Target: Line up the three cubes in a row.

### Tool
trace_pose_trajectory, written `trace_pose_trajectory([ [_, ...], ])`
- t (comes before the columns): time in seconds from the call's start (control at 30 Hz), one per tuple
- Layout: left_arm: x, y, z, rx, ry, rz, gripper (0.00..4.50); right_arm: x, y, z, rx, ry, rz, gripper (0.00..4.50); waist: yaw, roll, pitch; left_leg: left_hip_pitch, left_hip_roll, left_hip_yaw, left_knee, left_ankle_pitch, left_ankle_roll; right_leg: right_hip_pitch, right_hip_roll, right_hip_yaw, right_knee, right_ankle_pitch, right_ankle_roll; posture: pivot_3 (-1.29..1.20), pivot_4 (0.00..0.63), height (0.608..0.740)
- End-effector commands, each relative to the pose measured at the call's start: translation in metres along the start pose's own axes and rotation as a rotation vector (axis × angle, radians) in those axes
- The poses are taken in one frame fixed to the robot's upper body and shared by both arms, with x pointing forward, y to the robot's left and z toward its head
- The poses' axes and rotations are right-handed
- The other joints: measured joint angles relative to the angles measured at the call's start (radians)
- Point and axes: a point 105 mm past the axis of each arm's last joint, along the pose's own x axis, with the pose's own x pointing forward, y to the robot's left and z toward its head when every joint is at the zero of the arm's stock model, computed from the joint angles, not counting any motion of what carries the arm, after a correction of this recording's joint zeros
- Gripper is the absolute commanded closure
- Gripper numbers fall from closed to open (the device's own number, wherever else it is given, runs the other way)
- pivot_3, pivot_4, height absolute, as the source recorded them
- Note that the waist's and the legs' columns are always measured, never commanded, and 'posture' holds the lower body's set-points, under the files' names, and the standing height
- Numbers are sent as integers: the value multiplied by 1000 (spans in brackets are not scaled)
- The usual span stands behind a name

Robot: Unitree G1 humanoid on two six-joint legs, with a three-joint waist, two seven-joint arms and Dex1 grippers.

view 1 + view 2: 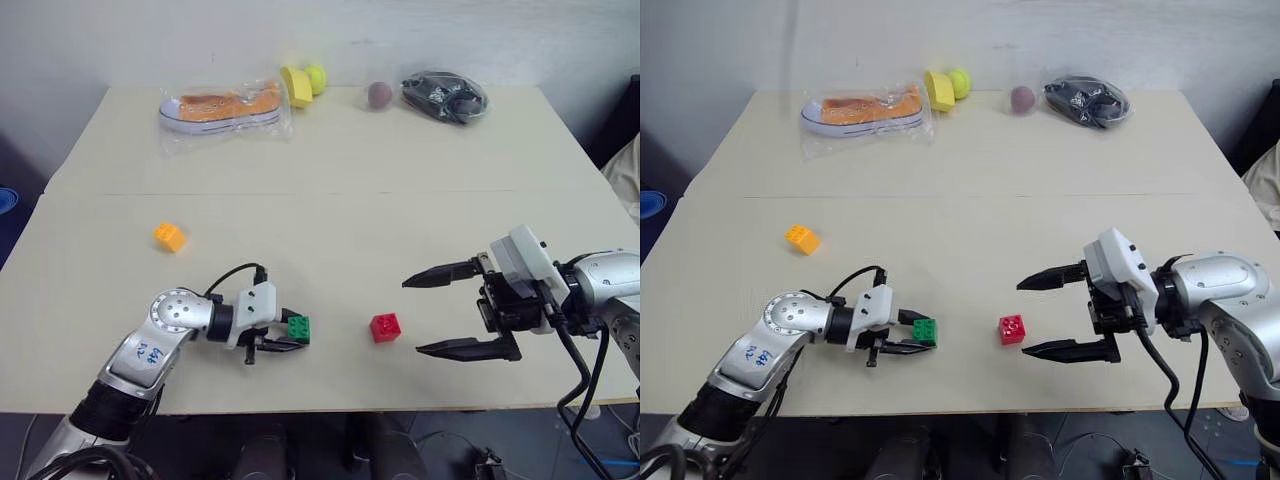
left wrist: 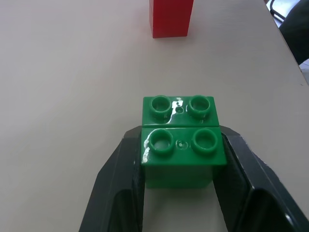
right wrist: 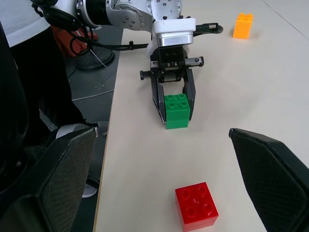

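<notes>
green brick (image 1: 298, 328) sitting near the table's (image 1: 400, 170) front edge, left gripper (image 1: 283, 331) clamping it | red brick (image 1: 385, 327) lying just beside, right gripper (image 1: 455, 313) hovering wide open, holding nothing | orange-yellow brick (image 1: 169, 236) resting well apart | clear bag (image 1: 225, 112) holding a sneaker (image 1: 222, 106), black items lying in another bag (image 1: 444, 96)

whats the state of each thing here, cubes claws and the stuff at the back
left claw: shut on the green cube
green cube: gripped, near table's front edge
red cube: free, upright, studs up
orange-yellow cube: free, off to the left
right claw: open, holding nothing
shoe: bagged, at the back
</notes>
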Motion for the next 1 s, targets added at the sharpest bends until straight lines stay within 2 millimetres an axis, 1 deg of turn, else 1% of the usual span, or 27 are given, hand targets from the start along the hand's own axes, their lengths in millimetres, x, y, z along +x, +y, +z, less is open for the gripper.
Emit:
trace_pose_trajectory([
  [0.03,-5,-5,-4,-24,18,-9,1995,0,1,9,-43,-7,12,0,-2,0,0,0,0,0,0,0,0,0,0,0,0,0,0,0,150,740],
  [0.1,-7,-6,-4,-29,18,-11,1415,0,-1,9,-45,-6,13,0,-4,0,0,0,0,0,0,0,0,0,0,0,0,0,0,0,150,740],
  [0.13,-11,-5,-4,-33,17,10,1018,0,-2,8,-45,-5,15,0,-5,0,0,0,0,0,0,0,0,0,0,0,0,0,0,0,150,740],
  [0.17,-15,-4,-3,-39,15,31,799,1,-2,7,-46,-5,16,0,-5,0,0,0,0,0,0,0,0,0,0,0,0,0,0,0,150,740],
  [0.27,-36,-2,-4,-84,2,136,22,5,-5,7,-50,-19,19,0,-12,0,0,0,1,0,-1,0,0,0,0,0,0,0,0,0,150,740],
  [0.3,-41,-2,-4,-101,-5,175,22,6,-6,7,-52,-22,19,0,-11,0,0,0,1,0,-1,0,0,0,0,0,0,0,0,0,150,740],
  [0.37,-62,-1,-6,-161,-31,295,22,8,-8,8,-54,-32,16,0,-11,0,0,0,1,0,-1,0,0,0,0,0,0,0,0,0,150,740],
  [0.4,-69,-2,-6,-181,-38,330,22,8,-9,8,-55,-34,15,0,-10,0,0,0,1,0,-1,0,0,0,0,0,0,0,0,0,150,740],
  [0.5,-126,-3,-25,-305,-34,641,22,8,-12,7,-56,-43,19,0,-12,0,0,0,2,0,-1,0,0,0,0,0,-1,0,0,0,150,740],
  [0.53,-142,-3,-32,-332,-18,734,22,8,-13,8,-59,-47,20,0,-11,0,0,0,2,0,-1,0,0,0,0,0,-1,0,0,0,150,740],
  [0.57,-156,-2,-39,-353,-3,815,22,8,-15,10,-63,-55,21,0,-10,0,0,0,2,-1,-1,0,0,0,0,0,-1,0,0,0,150,740],
  [0.6,-164,-1,-42,-365,6,864,22,8,-16,11,-66,-62,21,0,-9,0,0,0,2,-1,-1,0,0,0,0,0,-1,0,0,0,150,740],
  [0.67,-188,11,-51,-388,17,983,22,10,-19,16,-73,-84,23,0,-1,0,0,0,1,-1,0,0,0,0,-1,0,-1,0,0,0,150,740],
  [0.73,-200,21,-56,-398,23,1039,22,11,-21,18,-77,-94,26,0,9,-1,0,0,0,-1,-1,0,0,0,-3,-1,0,0,0,0,150,740],
  [0.77,-202,25,-56,-396,24,1045,22,12,-22,18,-78,-96,27,0,11,-1,0,0,0,-2,-1,-1,0,0,-3,-1,0,0,0,0,150,740],
  [0.87,-207,59,-54,-396,0,1056,22,13,-24,18,-90,-94,30,0,19,-2,-1,0,0,-1,-1,-1,1,0,-3,-2,-1,0,0,0,150,740],
  [0.93,-206,86,-53,-385,2,1040,22,14,-25,20,-102,-99,29,0,19,-3,-2,-2,-2,-2,0,-1,1,0,-4,-5,0,0,0,0,150,740],
  [1.0,-203,101,-53,-367,23,1026,22,14,-26,23,-114,-108,22,0,16,-3,-2,-2,-4,-2,-1,-1,2,-1,-6,-6,1,0,0,0,150,740],
])
